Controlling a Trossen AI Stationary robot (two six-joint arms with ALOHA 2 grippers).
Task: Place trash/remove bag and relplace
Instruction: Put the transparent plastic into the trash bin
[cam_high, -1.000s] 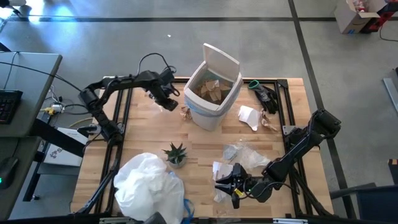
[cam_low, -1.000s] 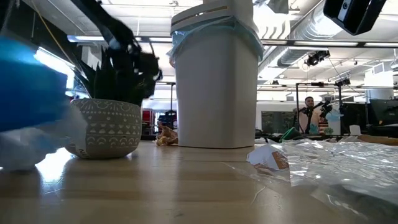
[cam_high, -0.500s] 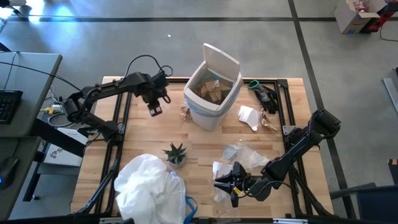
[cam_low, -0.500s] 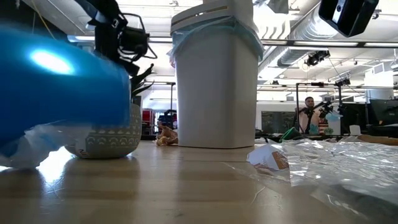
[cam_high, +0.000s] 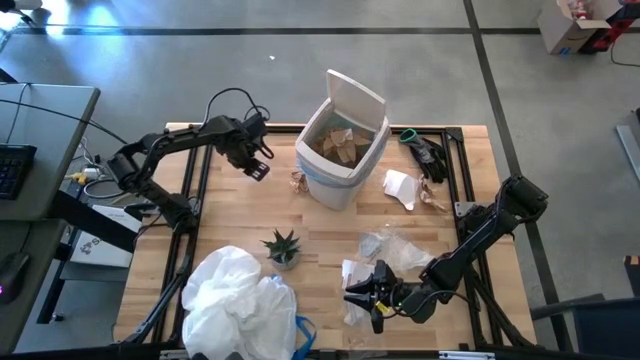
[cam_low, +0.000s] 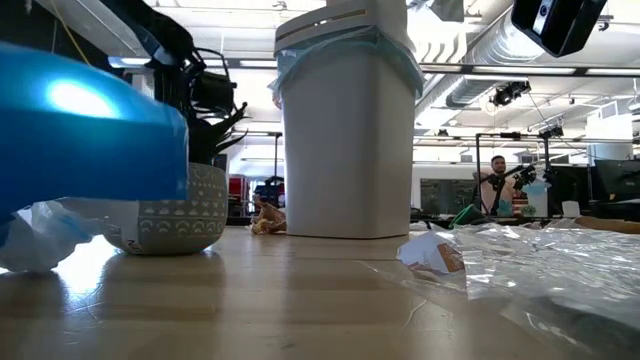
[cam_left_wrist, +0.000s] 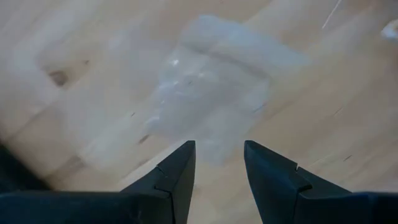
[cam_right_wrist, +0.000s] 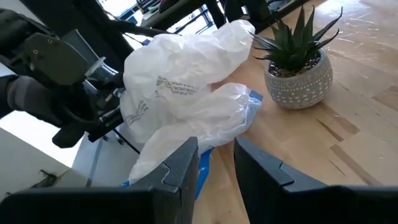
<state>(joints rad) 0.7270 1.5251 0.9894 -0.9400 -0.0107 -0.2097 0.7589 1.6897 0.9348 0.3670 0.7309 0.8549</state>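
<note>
The white bin (cam_high: 340, 155) stands at the table's far middle, its flap lid (cam_high: 355, 92) up. A light-blue liner bag shows at its rim (cam_low: 345, 52), and brown paper trash (cam_high: 338, 145) lies inside. More trash lies on the table: a brown crumple (cam_high: 298, 180), white paper (cam_high: 400, 188), and clear wrappers (cam_high: 400, 250). My left gripper (cam_high: 256, 166) is open and empty, left of the bin, above a clear wrapper. My right gripper (cam_high: 352, 295) is open and empty near the front edge. It points level toward a white plastic bag pile (cam_right_wrist: 186, 81).
The potted plant (cam_high: 282, 247) stands between the bag pile (cam_high: 240, 300) and my right gripper. A blue part of the pile (cam_low: 80, 130) fills the low view's left. A dark tool with a green handle (cam_high: 422, 148) lies at the far right. A person stands in the room beyond.
My left gripper has drawn back from the bin toward the table's left edge, rising a little and turning about its wrist. The bag pile at the front left has shifted; its blue part now covers more of the low view.
</note>
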